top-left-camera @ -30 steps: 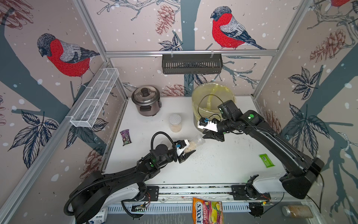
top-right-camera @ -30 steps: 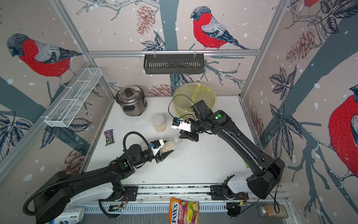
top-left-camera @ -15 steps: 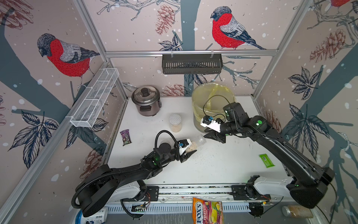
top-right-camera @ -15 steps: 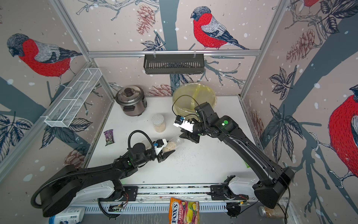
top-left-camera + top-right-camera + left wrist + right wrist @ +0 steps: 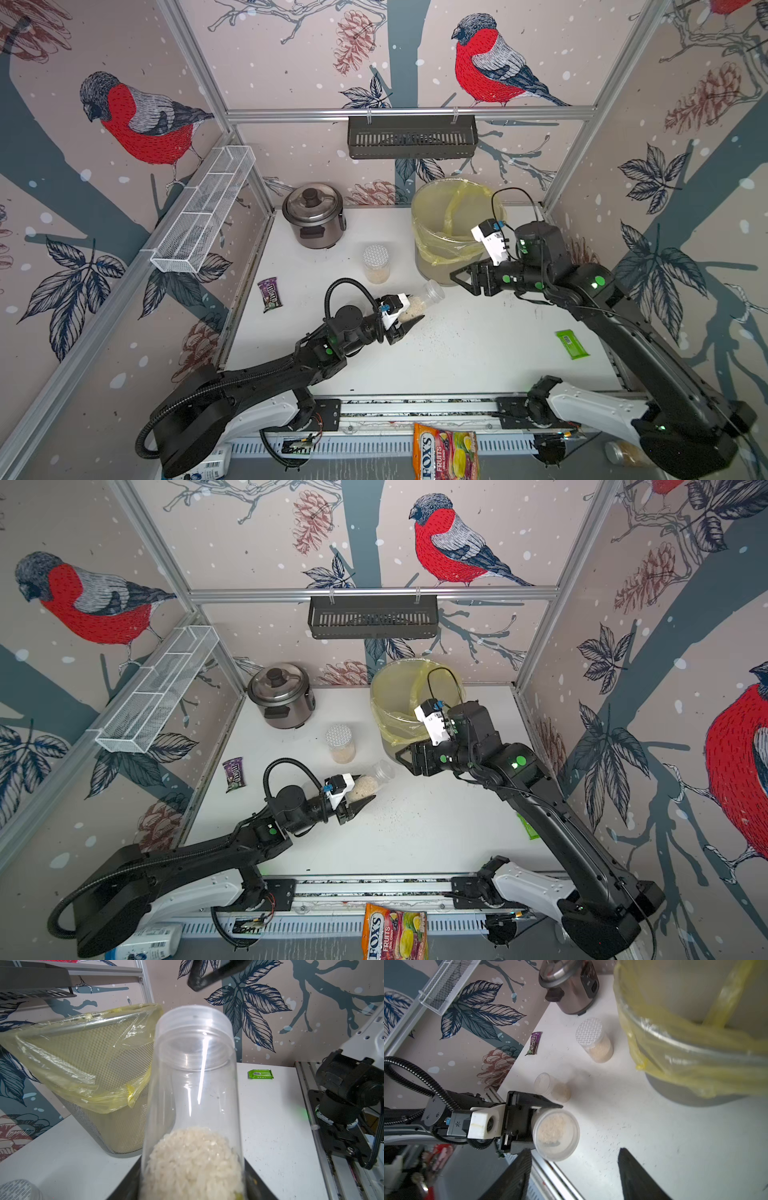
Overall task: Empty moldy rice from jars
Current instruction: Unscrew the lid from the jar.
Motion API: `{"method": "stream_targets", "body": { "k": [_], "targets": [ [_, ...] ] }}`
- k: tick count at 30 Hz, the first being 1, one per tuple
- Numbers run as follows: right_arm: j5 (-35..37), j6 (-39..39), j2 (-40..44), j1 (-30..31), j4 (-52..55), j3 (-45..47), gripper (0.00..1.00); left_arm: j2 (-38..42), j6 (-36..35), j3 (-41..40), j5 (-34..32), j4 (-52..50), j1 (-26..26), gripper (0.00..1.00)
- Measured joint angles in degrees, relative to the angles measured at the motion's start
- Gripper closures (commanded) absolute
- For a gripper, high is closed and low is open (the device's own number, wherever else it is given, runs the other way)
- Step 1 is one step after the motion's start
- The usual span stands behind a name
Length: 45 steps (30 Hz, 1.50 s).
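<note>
Over the white desk (image 5: 457, 365), under bird wallpaper (image 5: 141, 120), the left jaws clamp a narrow jar (image 5: 420, 301) tilted, rice (image 5: 193, 1159) at its base. The right jaws gape empty near its lid (image 5: 195, 1020). Light, slick plastic, I'd guess; grip the lid's rim.

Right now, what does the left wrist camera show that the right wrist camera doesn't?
Only the left wrist view: the green packet. Only the right wrist view: a second narrow jar standing upright, the purple candy packet and the rice cooker. Both: the held jar with rice inside and its lid on, the yellow-bagged bin, and the dotted-lid jar.
</note>
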<state>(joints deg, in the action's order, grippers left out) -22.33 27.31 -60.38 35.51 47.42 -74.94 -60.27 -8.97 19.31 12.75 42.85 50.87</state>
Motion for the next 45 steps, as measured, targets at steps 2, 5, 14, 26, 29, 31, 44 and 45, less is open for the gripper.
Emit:
{"method": "stream_targets", "body": {
  "k": [2,5,14,26,29,31,44,45],
  "targets": [
    [-0.3,6.7,3.3,-0.1,-1.2,4.0,0.03,-0.2,0.0,0.0,-1.0,0.0,0.4,1.0],
    [-0.3,13.9,5.8,-0.2,-3.1,7.1,0.0,-0.3,-0.1,-0.2,-1.4,0.1,1.1,1.0],
    [0.0,26.0,8.5,4.0,-9.8,14.0,0.0,4.7,-1.9,-3.5,-2.3,-0.1,1.6,1.0],
    [-1.0,28.2,0.7,10.2,-14.1,11.5,0.06,6.0,-2.6,-5.8,-2.3,-0.2,1.9,1.0],
    [-1.3,28.2,0.2,10.6,-13.9,10.9,0.12,6.2,-2.9,-5.8,-2.3,-0.2,1.9,1.0],
    [-1.3,28.2,-0.1,10.6,-13.6,10.7,0.13,6.3,-2.9,-5.8,-2.3,-0.2,1.9,1.0],
    [-2.2,26.6,-2.1,11.3,-12.7,9.7,0.21,10.0,-3.5,-6.6,-2.2,-0.3,2.1,1.0],
    [-2.3,26.6,-2.3,11.4,-12.5,9.7,0.21,10.4,-3.5,-6.8,-2.2,-0.4,2.1,1.0]
  ]
}}
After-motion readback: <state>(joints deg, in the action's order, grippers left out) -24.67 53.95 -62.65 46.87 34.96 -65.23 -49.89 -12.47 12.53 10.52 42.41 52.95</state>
